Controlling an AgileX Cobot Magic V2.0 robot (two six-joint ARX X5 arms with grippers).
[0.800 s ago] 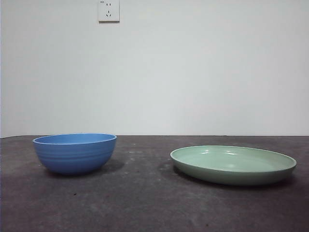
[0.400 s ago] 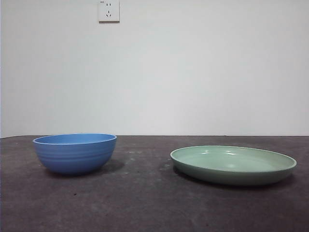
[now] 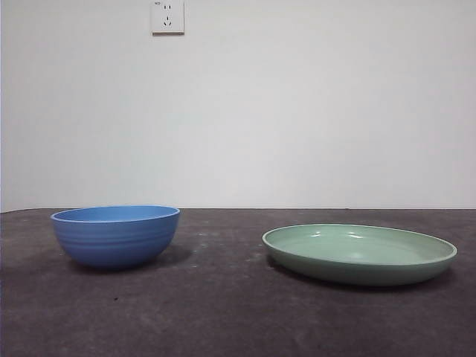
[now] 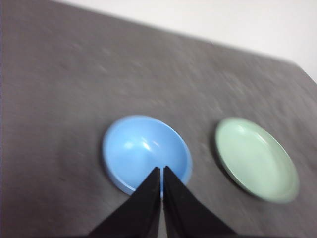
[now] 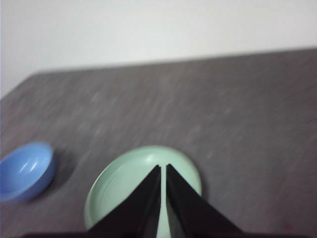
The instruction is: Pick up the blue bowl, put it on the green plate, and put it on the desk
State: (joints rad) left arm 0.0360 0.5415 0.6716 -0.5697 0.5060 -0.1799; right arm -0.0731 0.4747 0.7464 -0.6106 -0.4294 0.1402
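Note:
The blue bowl [image 3: 116,235] stands upright on the desk [image 3: 223,305] at the left. The green plate [image 3: 359,253] lies on the desk at the right, apart from the bowl. Neither gripper shows in the front view. In the left wrist view my left gripper [image 4: 162,170] is shut and empty, high above the blue bowl [image 4: 143,151], with the green plate [image 4: 256,157] beside it. In the right wrist view my right gripper [image 5: 163,167] is shut and empty, high above the green plate [image 5: 133,183], with the blue bowl [image 5: 24,171] off to the side.
A white wall with a power socket [image 3: 167,16] stands behind the desk. The desk's far edge runs along the wall. Bare tabletop lies between the bowl and the plate and in front of them.

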